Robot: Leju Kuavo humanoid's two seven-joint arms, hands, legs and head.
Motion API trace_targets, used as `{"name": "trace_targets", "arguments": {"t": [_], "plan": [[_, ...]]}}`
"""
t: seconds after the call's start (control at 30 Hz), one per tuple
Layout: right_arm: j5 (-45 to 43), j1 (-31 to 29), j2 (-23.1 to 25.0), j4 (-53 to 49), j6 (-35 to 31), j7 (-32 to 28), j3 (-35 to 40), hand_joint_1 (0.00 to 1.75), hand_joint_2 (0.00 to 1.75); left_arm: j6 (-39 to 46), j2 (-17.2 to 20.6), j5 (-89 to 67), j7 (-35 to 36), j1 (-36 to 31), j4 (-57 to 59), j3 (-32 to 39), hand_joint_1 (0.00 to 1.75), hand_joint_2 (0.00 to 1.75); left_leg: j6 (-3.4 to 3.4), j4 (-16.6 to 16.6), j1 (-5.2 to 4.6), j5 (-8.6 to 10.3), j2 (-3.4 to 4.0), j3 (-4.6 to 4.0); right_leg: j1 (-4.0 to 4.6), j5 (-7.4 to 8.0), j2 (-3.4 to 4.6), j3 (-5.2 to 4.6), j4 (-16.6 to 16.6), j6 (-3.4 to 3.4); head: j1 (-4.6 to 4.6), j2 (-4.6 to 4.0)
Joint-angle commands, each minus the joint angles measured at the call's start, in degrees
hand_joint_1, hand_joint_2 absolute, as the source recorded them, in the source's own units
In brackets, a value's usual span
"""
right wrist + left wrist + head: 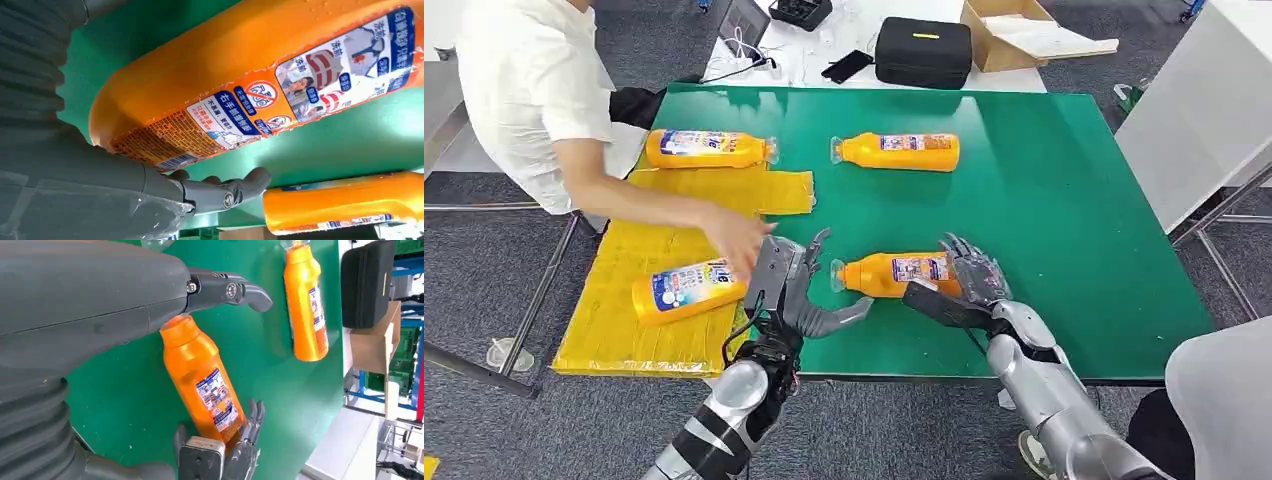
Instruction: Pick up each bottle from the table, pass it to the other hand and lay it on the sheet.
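Bottle (pixel 892 273) lies on the green bench (pixel 1064 200) in front of you; the right robot hand (pixel 969 275) is open around its base, and the left robot hand (pixel 799 290) waits beside its cap, fingers apart.

Lab: equipment case (pixel 922 50), cables (pixel 746 55), grey carpet (pixel 484 290).

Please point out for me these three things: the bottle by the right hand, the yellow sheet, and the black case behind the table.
Orange bottle (pixel 894 272) by the right hand, head view, on its label.
Yellow sheet (pixel 624 265), head view, on bare sheet above the lying bottle.
Black case (pixel 922 52), head view, on its lid.
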Motion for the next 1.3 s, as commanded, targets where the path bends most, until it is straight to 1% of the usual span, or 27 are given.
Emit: {"name": "trace_targets", "arguments": {"t": [0.03,0.07,0.1,0.27,0.33,0.37,0.4,0.53,0.57,0.7,0.73,0.77,0.8,0.83,0.87,0.9,1.03,1.07,1.13,1.17,1.3], "plan": [[1.9,-3.1,-2.7,7.6,4.6,3.7,5.9,0.00,1.75,-0.4,2.2,0.2,0.7,-2.2,2.2,-2.1,0.00,1.75,0.00,0.0,0.06,-0.12,0.15,0.42,0.11,-0.07,0.02,0.43,-0.1,-0.20,-0.02,0.00],[1.9,-3.1,-2.7,7.6,4.6,3.7,5.9,0.00,1.75,-0.4,2.2,0.2,0.7,-2.2,2.2,-2.1,0.00,1.75,0.00,-0.1,0.05,-0.04,0.01,0.28,0.07,-0.04,-0.07,0.31,-0.1,-0.12,0.00,0.00],[0.8,-3.0,-2.8,7.2,4.9,2.9,5.5,0.00,1.75,-0.7,2.3,0.3,0.7,-2.2,2.0,-2.2,0.00,1.75,0.00,-0.1,0.06,-0.06,0.00,0.38,0.10,-0.06,-0.10,0.41,-0.1,-0.15,0.00,0.02],[1.1,-3.0,-3.9,6.5,5.3,3.2,7.3,0.00,1.75,0.0,2.2,-0.2,0.7,-2.0,1.5,-2.1,0.00,1.75,0.00,-0.1,0.03,-0.04,0.02,0.34,0.05,-0.03,-0.04,0.36,-0.1,-0.11,0.00,0.00],[1.1,-3.0,-4.0,6.5,5.3,3.2,7.3,0.00,1.75,0.0,2.2,-0.2,0.7,-2.0,1.5,-2.1,0.00,1.75,-0.01,0.0,0.03,-0.02,0.02,0.27,0.05,-0.02,-0.03,0.29,-0.1,-0.09,0.02,0.00],[1.1,-3.0,-4.0,6.5,5.3,3.2,7.3,0.00,1.75,0.0,2.2,-0.2,0.7,-2.0,1.5,-2.1,0.00,1.75,-0.01,-0.1,0.07,-0.11,0.11,0.51,0.11,-0.07,0.00,0.52,-0.1,-0.21,-0.02,0.00],[1.1,-3.0,-4.0,6.5,5.3,3.2,7.3,0.00,1.75,0.0,2.2,-0.2,0.7,-2.0,1.5,-2.1,0.00,1.75,-0.01,0.0,0.03,-0.04,0.01,0.32,0.06,-0.03,-0.05,0.34,-0.1,-0.11,0.00,0.00],[1.1,-3.0,-4.0,6.5,5.3,3.2,7.3,0.00,1.75,0.0,2.2,-0.2,0.7,-2.0,1.5,-2.1,0.00,1.75,0.00,-0.1,0.07,-0.12,0.13,0.57,0.12,-0.08,0.01,0.57,-0.1,-0.21,0.00,0.00],[1.1,-3.0,-4.0,6.5,5.3,3.2,7.3,0.00,1.75,0.0,2.2,-0.2,0.7,-2.0,1.5,-2.1,0.00,1.75,0.00,0.0,0.03,-0.05,0.06,0.37,0.06,-0.03,0.00,0.36,-0.1,-0.10,0.00,0.00],[1.1,-3.0,-4.0,6.5,5.3,3.2,7.3,0.00,1.75,0.0,2.2,-0.2,0.7,-2.0,1.5,-2.1,0.00,1.75,0.01,-0.1,0.06,-0.07,0.07,0.45,0.09,-0.05,-0.02,0.46,-0.1,-0.15,0.02,0.00],[1.0,-3.2,-4.0,6.7,5.0,3.1,7.6,0.80,1.75,0.1,2.2,-0.2,0.6,-2.0,1.6,-2.0,0.00,1.75,0.00,0.0,0.04,-0.06,0.08,0.41,0.08,-0.04,0.00,0.41,-0.1,-0.14,0.02,0.00],[1.1,-3.4,-4.0,7.0,5.1,3.2,7.8,1.43,1.75,0.1,2.2,-0.2,0.5,-2.0,1.5,-2.0,0.00,1.75,0.00,0.0,0.03,-0.05,0.06,0.36,0.06,-0.03,0.00,0.36,-0.1,-0.11,0.00,0.00],[1.1,-3.6,-4.1,7.2,5.1,3.3,8.0,1.47,1.75,0.0,2.2,-0.2,0.5,-2.0,1.5,-2.0,0.00,1.75,0.00,0.0,0.07,-0.13,0.17,0.59,0.12,-0.08,0.04,0.58,-0.1,-0.22,0.02,0.00],[1.2,-3.8,-4.2,7.4,5.1,3.5,8.0,1.62,1.75,0.0,2.1,-0.2,0.5,-2.0,1.5,-2.0,0.00,1.75,-0.01,0.0,0.04,-0.04,0.06,0.33,0.06,-0.02,0.00,0.33,-0.1,-0.10,0.02,0.02],[1.0,-4.2,-4.3,8.3,5.6,3.6,8.1,1.75,1.75,0.0,2.0,-0.2,0.4,-2.0,1.5,-2.0,0.00,1.75,0.00,0.0,0.05,-0.08,0.10,0.44,0.09,-0.04,0.01,0.44,-0.1,-0.15,0.00,0.00],[0.8,-4.4,-4.5,8.8,5.9,3.5,8.0,1.75,1.75,0.0,2.0,-0.1,0.4,-2.1,1.5,-2.0,0.00,1.75,0.00,0.0,0.03,-0.04,0.05,0.32,0.05,-0.02,0.00,0.32,-0.1,-0.10,0.02,0.00],[-1.5,-4.2,-4.2,9.5,6.0,1.4,6.9,1.75,1.75,0.0,2.0,0.1,0.3,-2.3,1.7,-2.0,0.00,1.75,0.00,0.0,0.06,-0.08,0.08,0.44,0.09,-0.06,-0.01,0.45,-0.1,-0.15,-0.02,0.00],[-3.8,-3.9,-3.8,9.4,6.6,-1.0,5.9,1.75,1.75,-0.1,2.0,0.2,0.1,-2.4,1.8,-2.0,0.00,1.75,0.00,0.0,0.04,-0.04,0.03,0.37,0.06,-0.03,-0.03,0.37,-0.1,-0.11,0.00,0.00],[-7.3,-3.6,-3.2,9.5,8.1,-3.7,4.4,1.75,1.75,-0.2,1.9,0.7,-0.4,-2.6,2.0,-2.1,0.00,1.75,0.00,0.0,0.04,-0.02,0.00,0.31,0.06,-0.02,-0.05,0.32,-0.1,-0.09,0.00,0.00],[-9.1,-3.5,-2.9,9.7,8.5,-4.6,3.4,1.75,1.75,-0.3,1.9,1.0,-0.6,-2.7,2.0,-2.2,0.00,1.75,0.00,0.0,0.06,-0.06,0.05,0.44,0.09,-0.04,-0.04,0.45,-0.1,-0.15,0.00,0.00],[-10.4,-3.3,-2.5,10.5,7.3,-3.8,2.5,1.75,1.75,-0.4,2.0,1.6,-0.8,-2.8,2.1,-2.3,0.00,1.75,-0.01,-0.1,0.06,-0.08,0.11,0.48,0.10,-0.04,0.03,0.48,-0.1,-0.16,0.00,0.00]]}}
